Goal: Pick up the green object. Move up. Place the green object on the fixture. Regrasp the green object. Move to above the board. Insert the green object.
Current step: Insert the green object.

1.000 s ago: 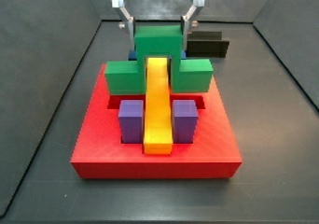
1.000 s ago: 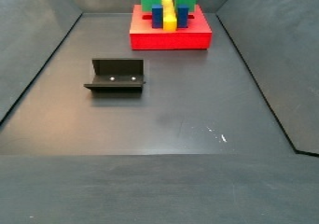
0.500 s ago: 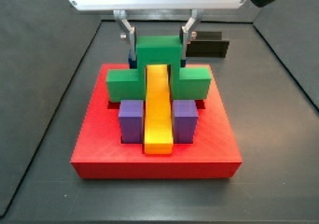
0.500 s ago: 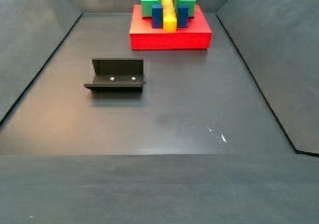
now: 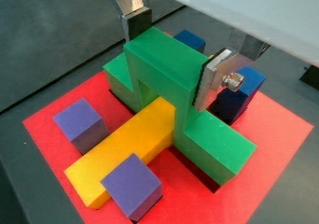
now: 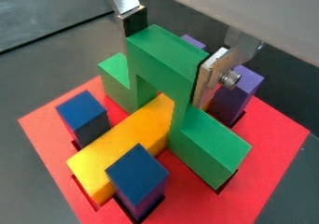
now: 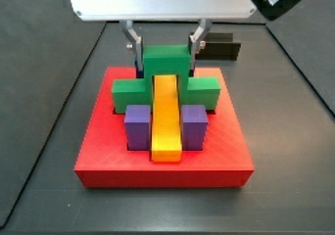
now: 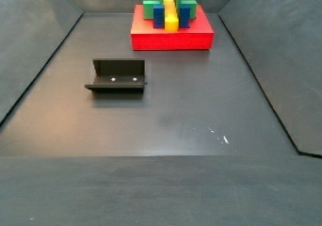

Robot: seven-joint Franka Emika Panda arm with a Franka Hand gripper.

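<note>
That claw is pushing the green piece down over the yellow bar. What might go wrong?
The claw grips the bright green plastic blocky piece by its raised middle, straddling the long yellow bar on the red square board. A slight tilt could jam it against the bar. Opening too early might leave it sitting high, not fully seated.

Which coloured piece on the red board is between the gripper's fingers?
The green object, straddling the yellow bar; the gripper flanks its raised middle, unlike the purple and blue blocks.

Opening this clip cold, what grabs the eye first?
The bright green object straddles the yellow bar on the red board, with the gripper closed on its raised middle block. Purple blocks flank the bar. In a side view, the dark fixture sits alone on the floor.
</note>
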